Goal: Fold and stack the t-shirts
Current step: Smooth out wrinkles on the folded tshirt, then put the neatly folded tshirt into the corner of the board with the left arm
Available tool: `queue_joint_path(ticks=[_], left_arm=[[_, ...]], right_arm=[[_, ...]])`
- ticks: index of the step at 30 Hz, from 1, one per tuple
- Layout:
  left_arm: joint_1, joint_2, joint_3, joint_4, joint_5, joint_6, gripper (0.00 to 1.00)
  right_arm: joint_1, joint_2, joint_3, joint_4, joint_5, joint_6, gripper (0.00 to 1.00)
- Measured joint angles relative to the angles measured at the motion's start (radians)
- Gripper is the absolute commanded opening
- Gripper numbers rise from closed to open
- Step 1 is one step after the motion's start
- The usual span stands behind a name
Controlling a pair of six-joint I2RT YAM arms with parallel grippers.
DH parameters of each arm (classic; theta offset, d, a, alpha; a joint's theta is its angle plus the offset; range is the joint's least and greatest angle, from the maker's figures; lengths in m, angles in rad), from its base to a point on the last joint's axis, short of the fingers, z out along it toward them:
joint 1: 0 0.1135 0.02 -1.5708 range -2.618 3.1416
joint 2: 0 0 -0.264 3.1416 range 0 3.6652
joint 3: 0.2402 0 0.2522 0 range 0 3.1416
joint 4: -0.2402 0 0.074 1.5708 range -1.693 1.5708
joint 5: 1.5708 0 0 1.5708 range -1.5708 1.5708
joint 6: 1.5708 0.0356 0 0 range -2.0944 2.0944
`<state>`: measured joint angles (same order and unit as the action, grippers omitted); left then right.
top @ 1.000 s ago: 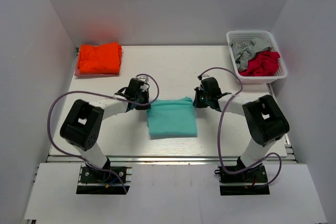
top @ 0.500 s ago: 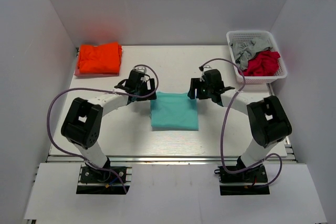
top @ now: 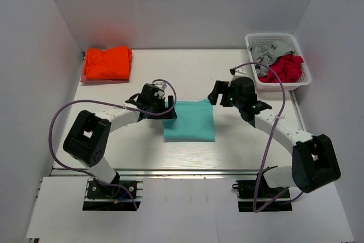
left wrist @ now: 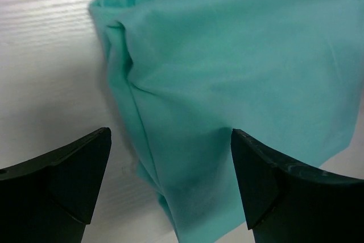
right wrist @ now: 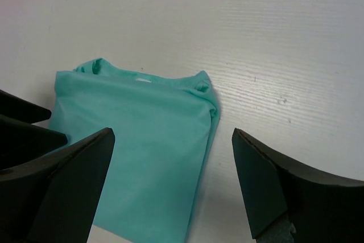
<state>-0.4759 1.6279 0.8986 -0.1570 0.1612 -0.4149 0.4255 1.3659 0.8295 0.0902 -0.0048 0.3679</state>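
Right, I see the folded teal t-shirt (top: 189, 120) lying flat mid-way across the table (top: 187, 69), with the orange t-shirt (top: 107, 64) well apart at its 10 o'clock. My left gripper (top: 169, 106), at the teal shirt's 10 o'clock corner, and my right gripper (top: 216, 93), at 1 o'clock, both gape wide, holding nothing.

The left arm (top: 116, 116) reaches forward and bends inward, its wrist low over the table. The left gripper (top: 168, 106) points toward the centre with its jaws spread wide. The right arm (top: 278, 126) stretches forward and inward. The right gripper (top: 214, 93) faces the left one, apart from it, jaws likewise wide.
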Motion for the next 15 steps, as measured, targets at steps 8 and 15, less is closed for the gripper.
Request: queue_joint_path(ticks=[8, 15], left_arm=[[-0.069, 0.073, -0.004, 0.016, 0.029, -0.011, 0.62], [-0.095, 0.161, 0.071, 0.028, -0.018, -0.072, 0.18]], right_arm=[[-0.001, -0.128, -0.090, -0.044, 0.047, 0.021, 0.90], [-0.001, -0.201, -0.143, -0.073, 0.107, 0.022, 0.90]])
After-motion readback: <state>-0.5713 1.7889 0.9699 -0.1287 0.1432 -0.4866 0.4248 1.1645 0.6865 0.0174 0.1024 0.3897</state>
